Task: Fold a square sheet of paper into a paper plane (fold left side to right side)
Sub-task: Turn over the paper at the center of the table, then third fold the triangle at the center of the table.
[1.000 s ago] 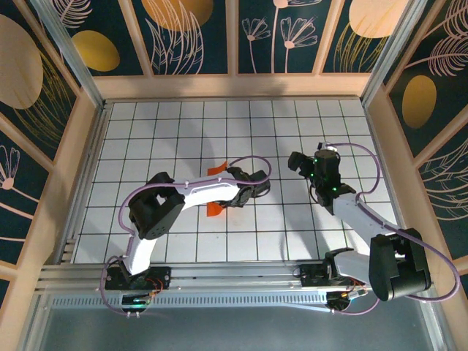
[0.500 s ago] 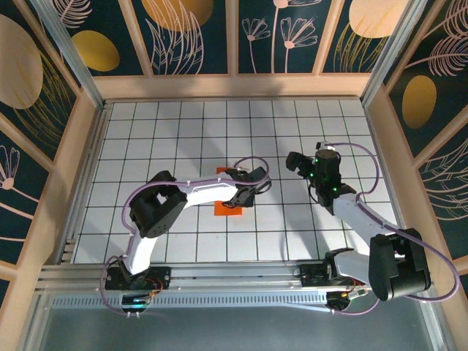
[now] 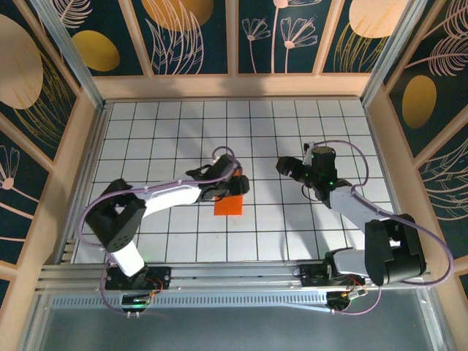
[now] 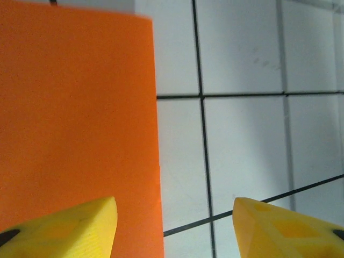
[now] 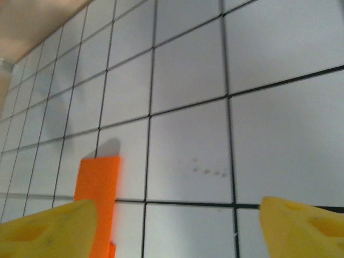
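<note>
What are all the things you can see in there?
sheet of paper: one, bright orange, flat near the table's middle, partly under the left gripper
table: one, white tiles with black lines
walls: dark blue with golden flower drawings, around the table
metal rail: one, silver, near edge
arms: two, white and black, bolted at the near edge
left gripper: yellow fingers, open, over the paper's edge
right gripper: yellow fingers, open, above bare tiles

No writing, label or number can be read anywhere.
</note>
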Available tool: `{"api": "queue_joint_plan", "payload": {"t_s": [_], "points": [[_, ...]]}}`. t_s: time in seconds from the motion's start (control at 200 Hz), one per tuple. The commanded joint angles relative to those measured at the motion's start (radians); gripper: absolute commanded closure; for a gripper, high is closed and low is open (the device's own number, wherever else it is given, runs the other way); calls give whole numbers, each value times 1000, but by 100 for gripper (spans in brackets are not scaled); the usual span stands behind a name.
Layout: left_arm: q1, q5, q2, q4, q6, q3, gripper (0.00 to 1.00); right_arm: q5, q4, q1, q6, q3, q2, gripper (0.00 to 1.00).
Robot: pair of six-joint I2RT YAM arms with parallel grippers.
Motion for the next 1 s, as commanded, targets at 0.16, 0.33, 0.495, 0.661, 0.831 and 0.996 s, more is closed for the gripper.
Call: {"api": "queue_joint_plan", "payload": {"t_s": [0.16, 0.33, 0.495, 0.661, 0.831, 0.996], "points": [[192, 202, -170, 365, -60, -258, 40, -256, 62, 131, 140, 76, 192, 51], [309, 280, -223, 549, -144, -413, 40, -273, 129, 230, 205, 116, 311, 77], [330, 263, -242, 540, -138, -462, 42, -269, 121, 271, 211, 173, 393, 100], [330, 253, -234, 509, -115, -464, 43, -255, 95, 297, 199, 218, 445, 100], [330, 252, -229, 501, -110, -467, 44, -240, 85, 321, 194, 235, 483, 100], [330, 252, -227, 490, -108, -467, 44, -223, 75, 332, 182, 244, 517, 100]]}}
